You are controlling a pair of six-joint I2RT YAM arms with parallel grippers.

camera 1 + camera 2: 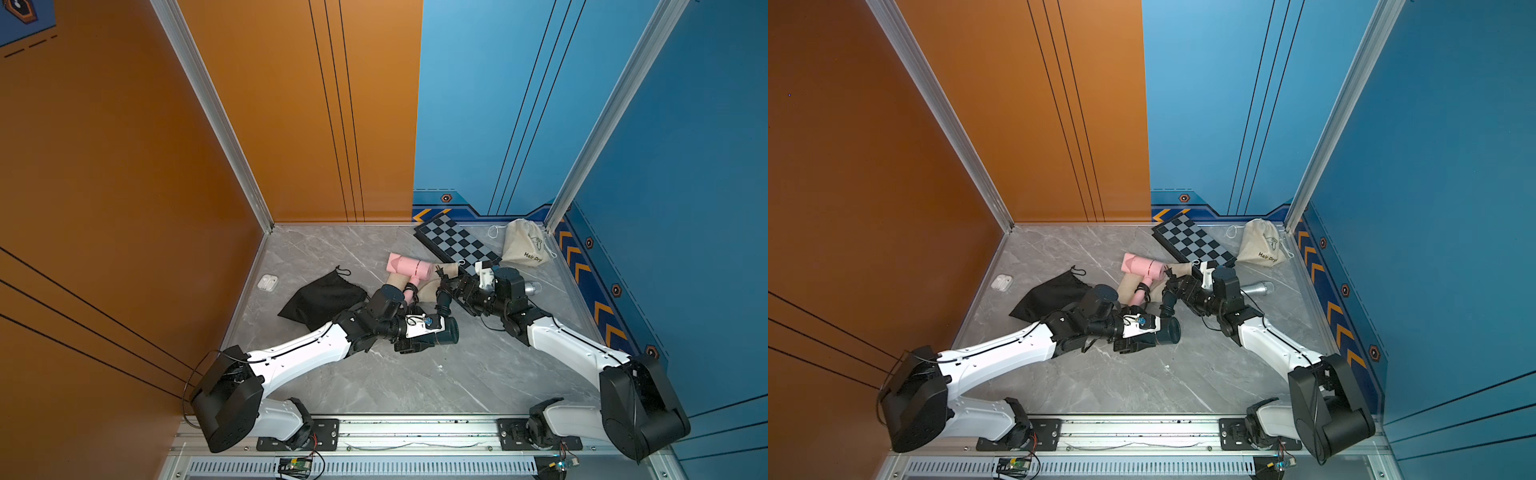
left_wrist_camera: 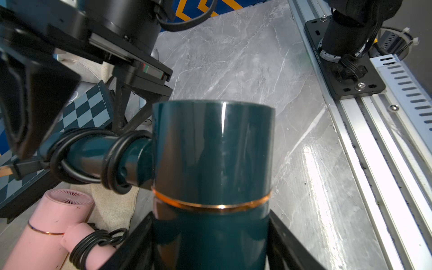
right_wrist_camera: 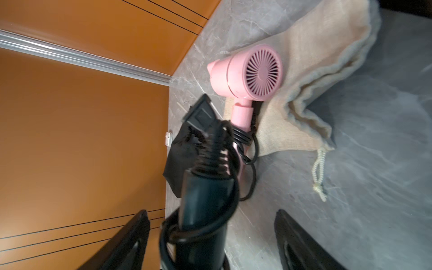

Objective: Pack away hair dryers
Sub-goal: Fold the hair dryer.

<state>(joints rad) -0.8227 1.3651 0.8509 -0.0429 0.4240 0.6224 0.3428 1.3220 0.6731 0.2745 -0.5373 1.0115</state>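
Handing over, by the look of it: the left gripper (image 2: 210,247) has its fingers clamped on the barrel of the teal dryer (image 1: 448,332), low over the middle of the table (image 1: 415,374). The right gripper (image 3: 211,214) straddles the cord-wrapped handle with its fingers wide, both clearly off it. The pink dryer (image 1: 409,268) lies just behind on a flat beige bag (image 3: 304,93). Next, I'd say, right closes on the handle, then someone opens a bag mouth.

Right wrist view's clear enough: right gripper (image 3: 211,214) isn't touching the handle of the teal dryer (image 3: 205,236), which runs off-frame. Beyond the teal dryer, microphone (image 1: 533,287) sits mostly hidden behind the right arm (image 1: 509,286).
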